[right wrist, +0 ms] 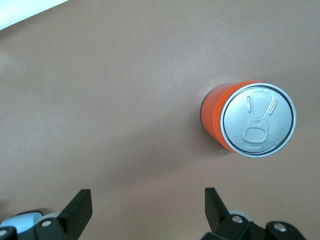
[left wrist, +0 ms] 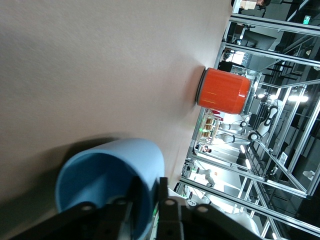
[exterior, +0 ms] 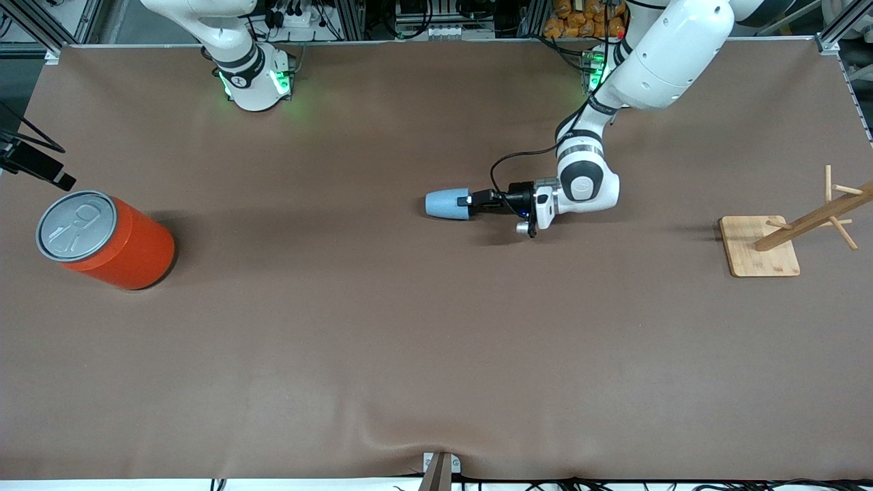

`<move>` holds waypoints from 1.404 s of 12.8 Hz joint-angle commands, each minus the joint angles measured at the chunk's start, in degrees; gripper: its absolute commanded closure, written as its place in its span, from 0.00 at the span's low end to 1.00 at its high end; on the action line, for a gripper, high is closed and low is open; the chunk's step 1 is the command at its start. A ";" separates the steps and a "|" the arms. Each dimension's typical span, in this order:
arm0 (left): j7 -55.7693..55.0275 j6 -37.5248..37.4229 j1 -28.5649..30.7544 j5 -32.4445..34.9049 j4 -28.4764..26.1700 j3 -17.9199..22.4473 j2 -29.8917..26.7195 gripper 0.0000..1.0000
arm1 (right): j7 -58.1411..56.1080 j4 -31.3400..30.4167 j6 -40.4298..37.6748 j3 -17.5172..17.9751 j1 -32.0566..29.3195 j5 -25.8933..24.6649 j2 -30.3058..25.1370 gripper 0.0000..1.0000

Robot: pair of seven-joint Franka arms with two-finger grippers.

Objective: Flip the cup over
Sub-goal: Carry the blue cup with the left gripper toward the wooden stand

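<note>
Over mid-table, left gripper jaws closing on sideways cup; right gripper jaws apart.

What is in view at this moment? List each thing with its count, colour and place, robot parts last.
cup: one, light blue, lying sideways near the table's middle, its rim between the closing fingers, one inside the mouth.
can: one, orange with a silver pull-tab top, upright toward the right arm's end of the table.
wooden rack: one, pale wood, pegged post on a square base, toward the left arm's end.
table: one, brown covering.
left gripper: one, black, closing on the cup's rim, low over the table's middle.
right gripper: one, black, open, up over the table with the can in its view; this arm waits.
</note>
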 commanded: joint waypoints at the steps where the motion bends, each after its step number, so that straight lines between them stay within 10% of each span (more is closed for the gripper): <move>1: 0.97 1.05 -0.74 -1.66 0.14 0.01 -0.20 1.00 | 0.49 0.88 -1.54 1.76 -0.08 0.62 -0.49 0.00; 6: -2.52 1.14 8.28 8.04 -0.21 0.63 -5.81 1.00 | 0.58 0.71 -1.02 1.77 -0.43 0.88 -0.85 0.00; 13: -25.10 -9.54 38.16 70.50 11.70 0.63 -9.43 1.00 | 0.58 0.71 -1.36 1.68 -0.43 0.88 -0.85 0.00; 18: -39.94 -16.26 40.83 98.22 24.56 0.20 -9.87 1.00 | 0.41 0.71 -1.28 1.42 -0.08 1.50 -1.02 0.00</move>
